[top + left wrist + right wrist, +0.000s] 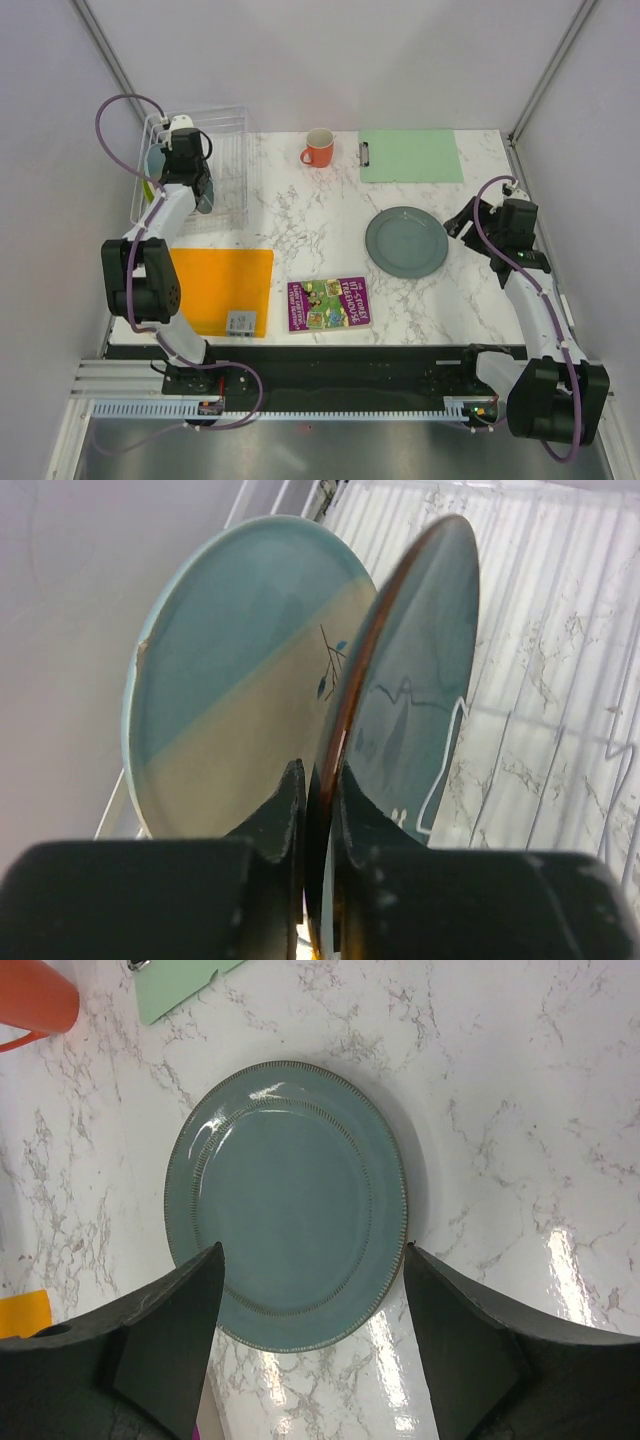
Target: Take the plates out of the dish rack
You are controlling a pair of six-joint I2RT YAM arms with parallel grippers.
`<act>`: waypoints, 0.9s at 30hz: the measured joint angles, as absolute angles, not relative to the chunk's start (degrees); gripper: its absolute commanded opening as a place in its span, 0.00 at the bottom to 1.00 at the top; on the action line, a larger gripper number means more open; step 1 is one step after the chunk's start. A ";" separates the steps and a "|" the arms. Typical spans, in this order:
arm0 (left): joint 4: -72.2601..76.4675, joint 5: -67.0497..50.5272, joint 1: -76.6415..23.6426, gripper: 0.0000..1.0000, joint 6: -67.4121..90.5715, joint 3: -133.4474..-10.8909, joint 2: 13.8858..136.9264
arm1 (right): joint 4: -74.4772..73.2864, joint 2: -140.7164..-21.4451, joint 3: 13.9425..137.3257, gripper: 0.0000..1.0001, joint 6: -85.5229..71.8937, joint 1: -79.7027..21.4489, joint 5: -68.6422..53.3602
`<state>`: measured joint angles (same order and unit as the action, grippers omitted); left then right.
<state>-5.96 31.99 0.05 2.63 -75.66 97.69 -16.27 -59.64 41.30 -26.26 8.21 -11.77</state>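
The white wire dish rack (228, 128) stands at the table's back left. My left gripper (200, 192) reaches into it. In the left wrist view that gripper (318, 780) is shut on the rim of the upright glossy dark teal plate (420, 680). Just to that plate's left, the cream-and-light-blue sprig plate (230, 700) stands upright in the rack. A grey-green plate (406, 242) lies flat on the marble at the right. My right gripper (462, 222) hovers at its right edge. Seen from the right wrist, its open jaws (312, 1251) straddle the near rim of the plate (285, 1200) with nothing held.
An orange mug (319, 148) and a green clipboard (412, 155) sit at the back. An orange mat (222, 290) with a small card lies at the front left, and a purple book (328, 303) lies beside it. Grey walls close in on both sides.
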 measured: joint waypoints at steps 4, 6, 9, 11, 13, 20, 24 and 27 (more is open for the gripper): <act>-6.37 32.12 -0.54 0.02 -0.73 -76.03 98.00 | -16.05 -60.53 41.30 0.79 -26.24 8.21 -12.23; -6.42 32.47 -0.75 0.02 -0.86 -76.03 98.00 | -15.97 -60.64 41.28 0.79 -26.20 8.21 -12.23; -6.39 33.04 -0.99 0.02 -0.89 -76.03 98.00 | -15.84 -60.64 41.28 0.79 -26.11 8.21 -12.25; -6.35 33.89 -1.43 0.02 -1.10 -76.03 97.97 | -15.84 -60.60 41.25 0.79 -26.11 8.21 -12.23; -6.42 34.65 -1.98 0.02 -1.65 -76.03 97.84 | -15.81 -60.47 41.15 0.79 -26.09 8.21 -12.25; -7.68 38.87 -5.08 0.02 -4.45 -76.03 95.50 | -15.70 -59.96 40.58 0.79 -26.09 8.21 -12.84; -7.60 42.17 -7.53 0.02 -7.97 -76.03 91.26 | -15.73 -59.64 40.56 0.79 -26.09 8.21 -13.47; -7.62 44.36 -9.26 0.02 -9.98 -76.23 87.55 | -15.73 -59.02 40.56 0.79 -25.98 8.21 -14.44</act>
